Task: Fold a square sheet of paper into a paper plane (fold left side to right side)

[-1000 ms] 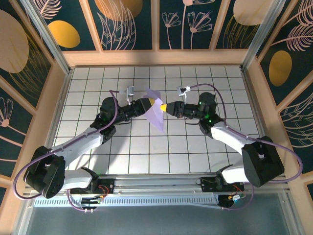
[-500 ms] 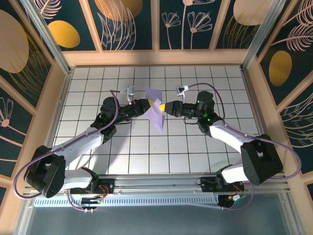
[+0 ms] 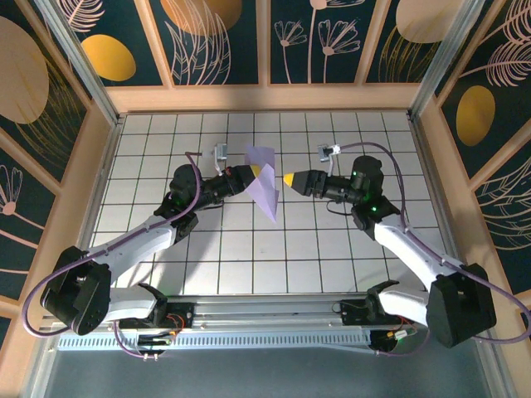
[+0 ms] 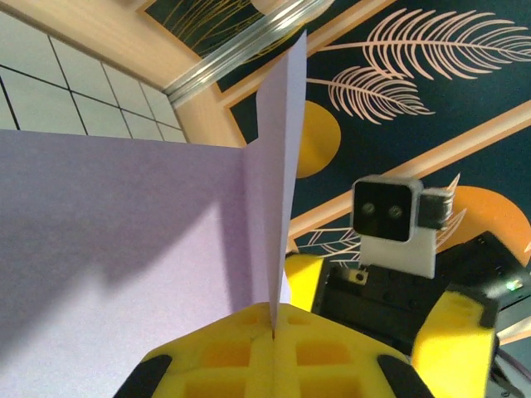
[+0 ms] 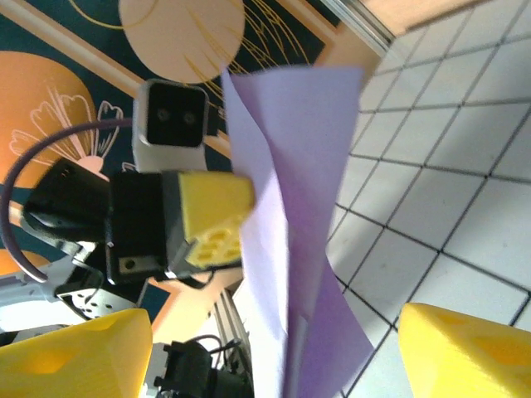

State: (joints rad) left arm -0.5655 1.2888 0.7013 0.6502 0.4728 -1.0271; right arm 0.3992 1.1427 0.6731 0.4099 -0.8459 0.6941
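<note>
The lavender paper (image 3: pixel 264 184), folded with a centre crease and tapering to a point at its near end, hangs above the table's middle. My left gripper (image 3: pixel 254 172) is shut on its left side; in the left wrist view the yellow pads (image 4: pixel 249 352) meet on the standing flap of the paper (image 4: pixel 124 249). My right gripper (image 3: pixel 288 179) is open just right of the paper and not touching it. In the right wrist view its yellow fingers (image 5: pixel 75 356) stand wide apart, with the paper (image 5: pixel 290 166) ahead and the left gripper (image 5: pixel 214 217) behind it.
The white grid table (image 3: pixel 332 249) lies under both arms, bounded by a wooden rim (image 3: pixel 265 98) and decorated walls. The right arm's purple cable (image 3: pixel 390 178) loops above its wrist.
My right gripper has let go of the paper, opened and drawn back to the right. The left gripper still holds the paper in nearly the same place.
</note>
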